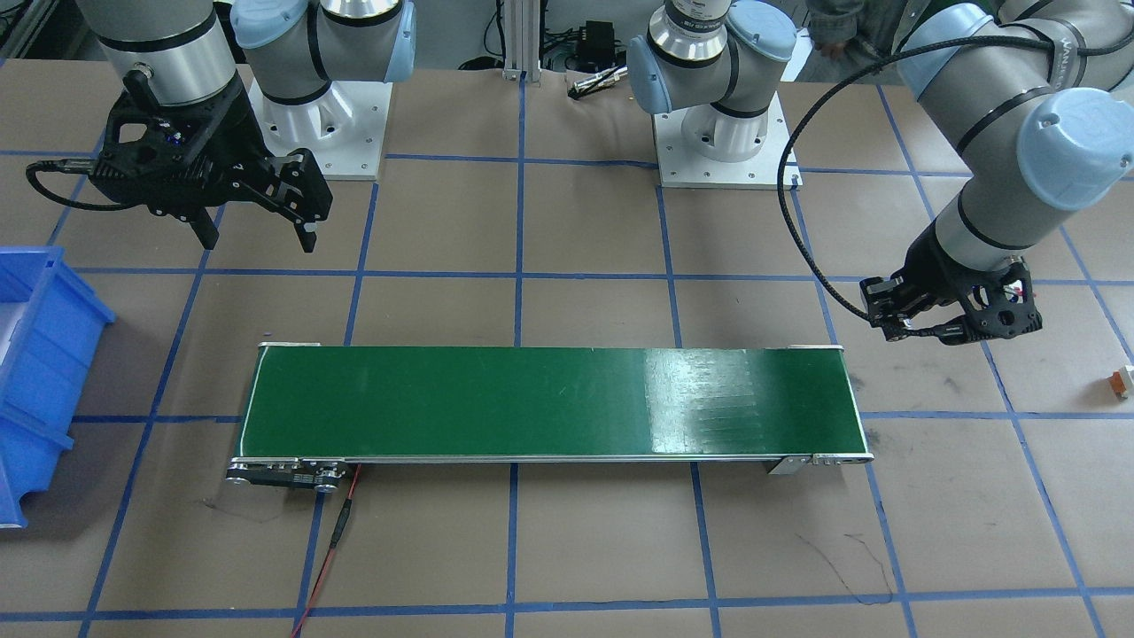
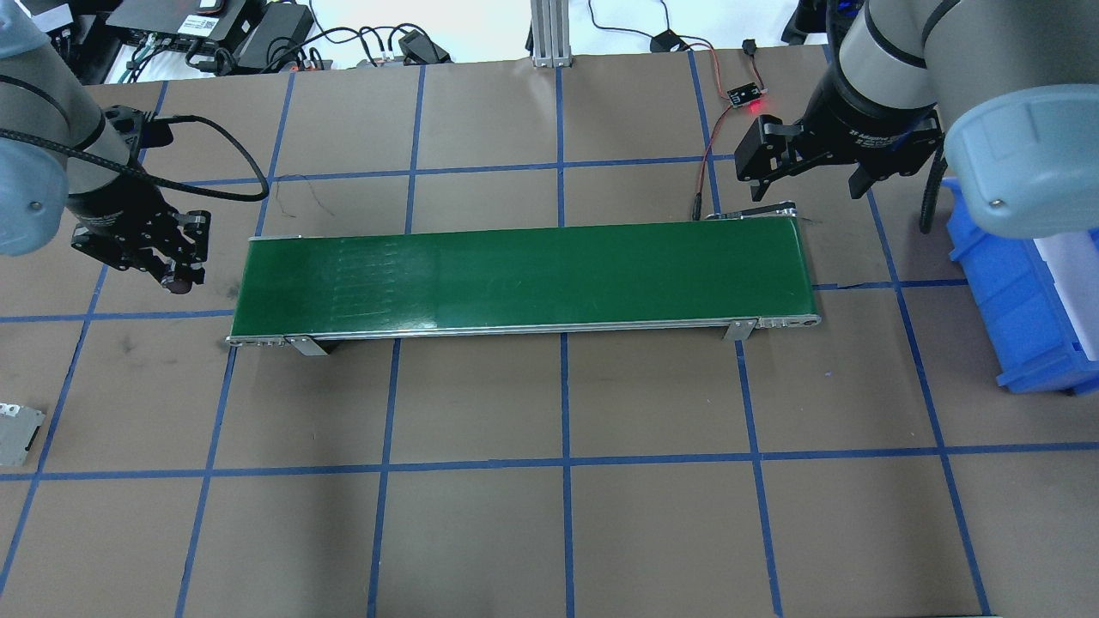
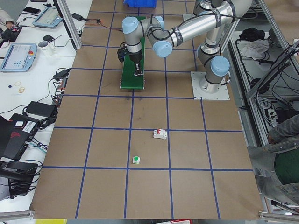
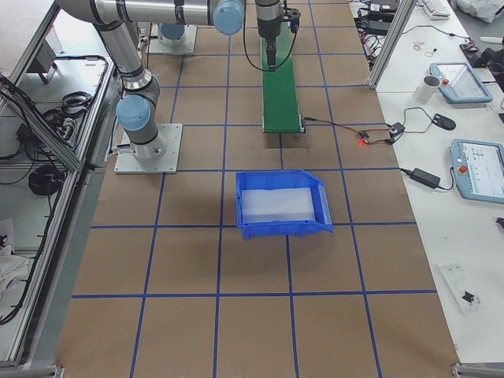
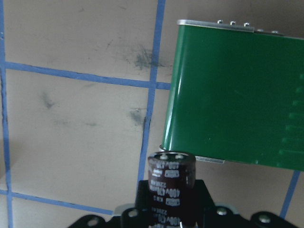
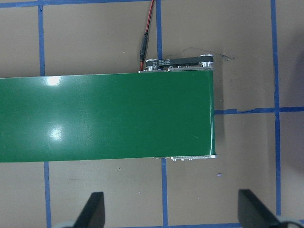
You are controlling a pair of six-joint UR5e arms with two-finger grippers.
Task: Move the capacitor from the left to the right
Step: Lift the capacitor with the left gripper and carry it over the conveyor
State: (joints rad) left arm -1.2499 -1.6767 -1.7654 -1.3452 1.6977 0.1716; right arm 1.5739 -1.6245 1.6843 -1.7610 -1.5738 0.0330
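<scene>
The capacitor (image 5: 172,183), a dark brown cylinder with white print and a metallic end, sits between the fingers of my left gripper (image 2: 175,276). The gripper is shut on it. It hangs above the brown table just off the left end of the green conveyor belt (image 2: 524,275). In the front-facing view the left gripper (image 1: 890,321) shows at the right. My right gripper (image 2: 807,167) is open and empty, above the belt near its right end. Its two fingers (image 6: 92,211) stand wide apart in the right wrist view.
A blue bin (image 2: 1022,318) stands on the table to the right of the belt. A white circuit breaker (image 3: 160,134) and a small green-topped part (image 3: 136,160) with an orange side (image 1: 1122,379) lie at the left. A red wire (image 2: 706,163) runs to the belt's right end.
</scene>
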